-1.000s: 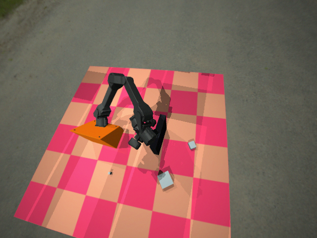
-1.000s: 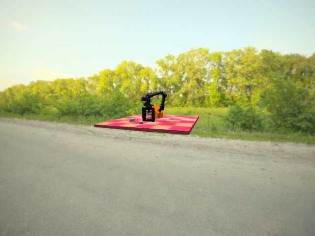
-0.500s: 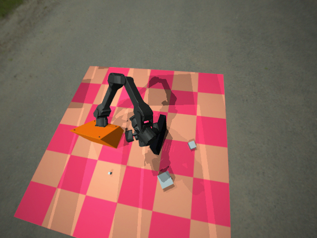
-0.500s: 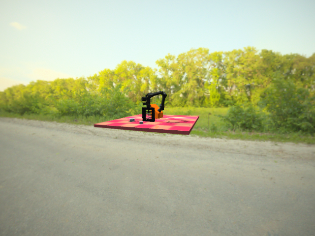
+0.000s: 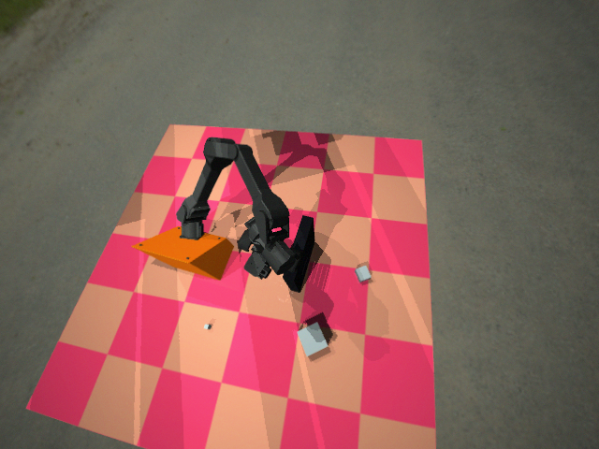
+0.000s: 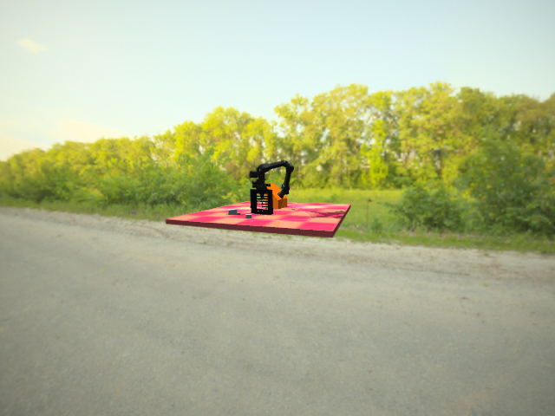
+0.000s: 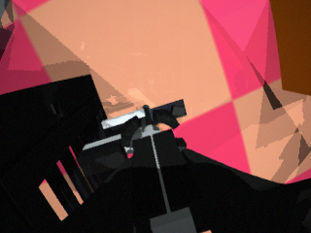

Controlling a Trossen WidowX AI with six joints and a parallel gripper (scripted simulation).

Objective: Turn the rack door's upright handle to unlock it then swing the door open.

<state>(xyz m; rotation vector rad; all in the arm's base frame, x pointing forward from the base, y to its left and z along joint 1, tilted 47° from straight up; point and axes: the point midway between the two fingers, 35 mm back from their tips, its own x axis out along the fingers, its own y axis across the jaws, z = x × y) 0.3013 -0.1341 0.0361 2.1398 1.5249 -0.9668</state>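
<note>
The jaws [image 5: 257, 267] of the black 6-joint arm [image 5: 254, 179] [image 6: 274, 165] are closed on the dark upright handle [image 7: 172, 220], beside the black slatted rectangular rack [image 5: 303, 251] [image 6: 261, 201] [image 7: 26, 148]. The rack stands upright on the pink-and-peach checkered surface [image 5: 261, 411] [image 6: 205, 220] [image 7: 136, 49]. Nearby lie 2 pale grey blocks, 1 larger [image 5: 313, 340] [image 6: 232, 211] and 1 smaller [image 5: 363, 273] [image 6: 248, 216]. The arm rises from an orange wedge-shaped base [image 5: 167, 249] [image 6: 281, 202] [image 7: 296, 49].

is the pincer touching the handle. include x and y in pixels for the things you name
Touching. The wrist view shows the pincer [image 7: 158, 161] shut on the handle [image 7: 173, 222], a finger against each side and a thin pale strip of it between them.
</note>
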